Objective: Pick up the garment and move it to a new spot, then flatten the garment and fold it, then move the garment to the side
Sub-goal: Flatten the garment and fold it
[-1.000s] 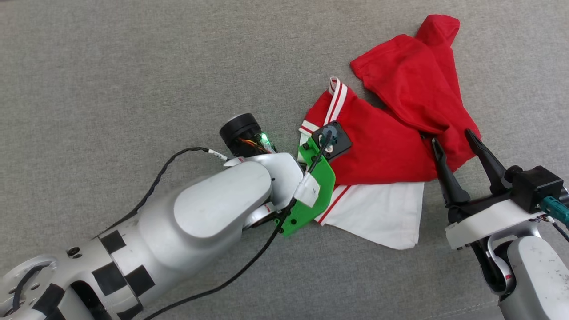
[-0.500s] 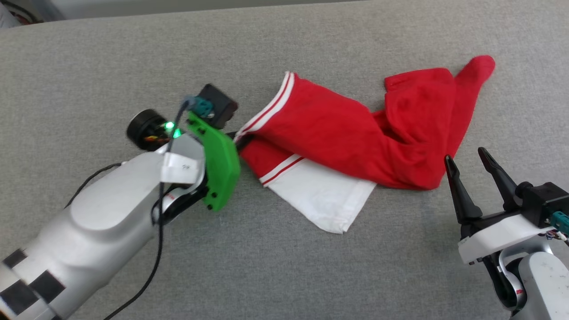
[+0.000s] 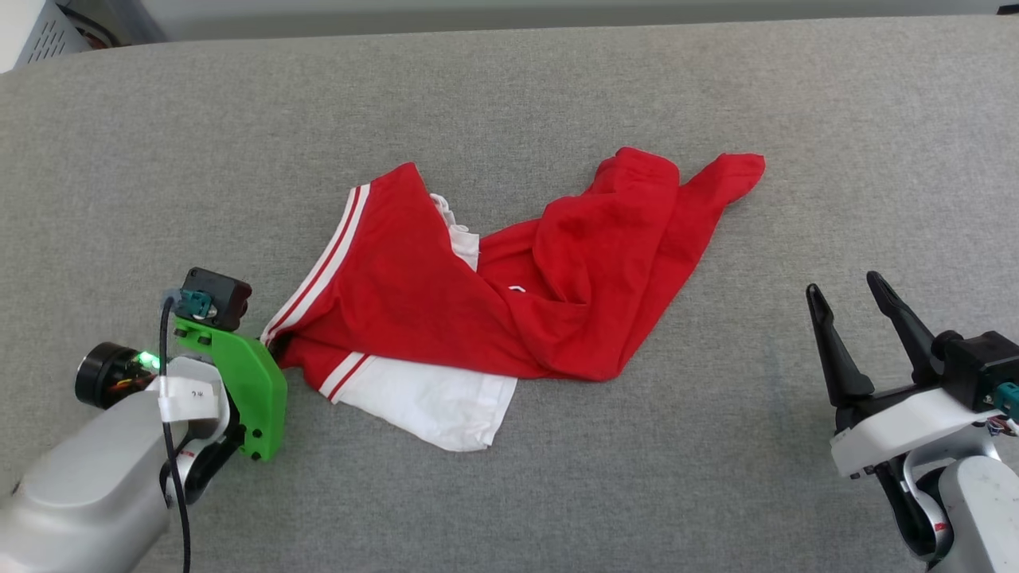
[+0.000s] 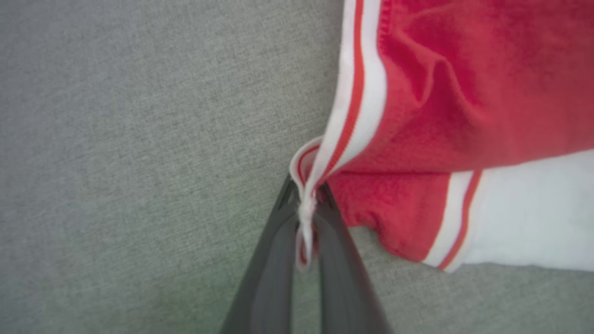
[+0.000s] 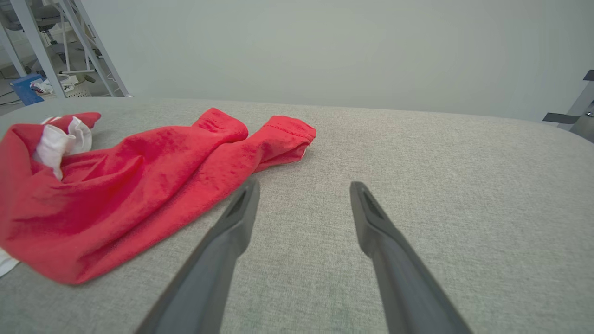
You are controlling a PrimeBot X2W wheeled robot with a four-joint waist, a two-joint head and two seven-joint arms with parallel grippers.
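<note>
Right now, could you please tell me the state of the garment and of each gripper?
garment: crumpled on the grey surface, neither flattened nor folded, striped trim pinched at one corner.
left gripper: shut on the garment's striped trim.
right gripper: open, empty, apart from the garment.
green light on the left wrist: lit.

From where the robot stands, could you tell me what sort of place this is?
Probably a robotics lab or test room: a wide grey fabric-covered work surface holding the garment, metal rack frames beyond it, and a bare wall behind.
</note>
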